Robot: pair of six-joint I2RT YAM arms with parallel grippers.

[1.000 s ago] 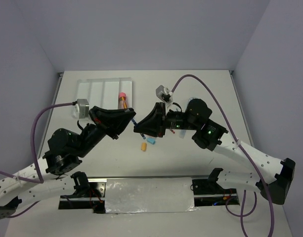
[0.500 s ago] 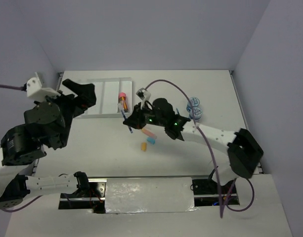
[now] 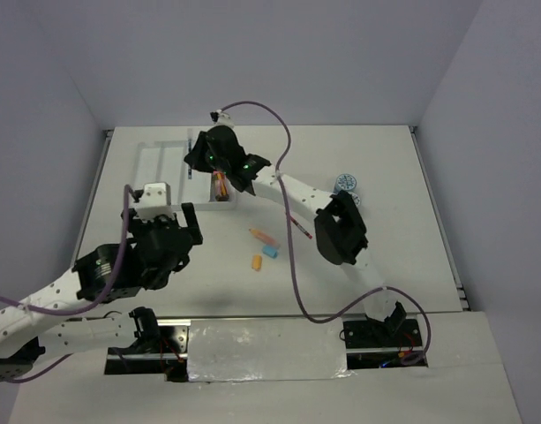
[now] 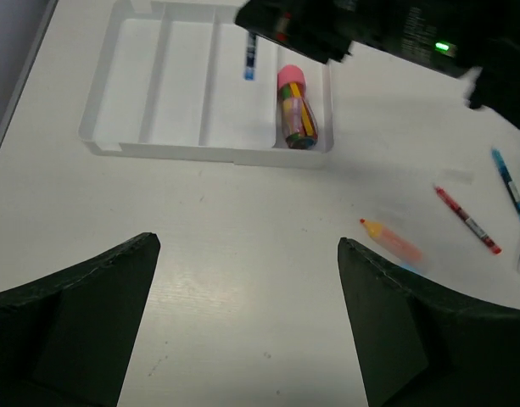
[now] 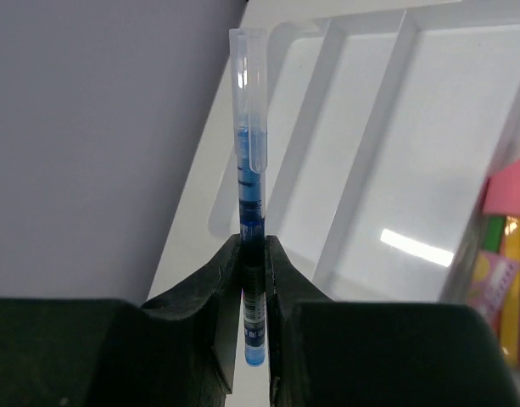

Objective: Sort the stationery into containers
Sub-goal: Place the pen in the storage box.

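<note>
The right gripper (image 5: 253,254) pinches a blue pen (image 5: 248,170) above the white tray (image 4: 141,127), which lies at eleven o'clock on the table (image 4: 243,220). The left gripper (image 4: 247,254) hangs wide open and holds nothing. I judge this is the placing step: next, the pen must be lowered along one long compartment and released.

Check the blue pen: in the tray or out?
Out. The right gripper is shut on the blue pen, holding it over the tray; it lies in no compartment.
</note>
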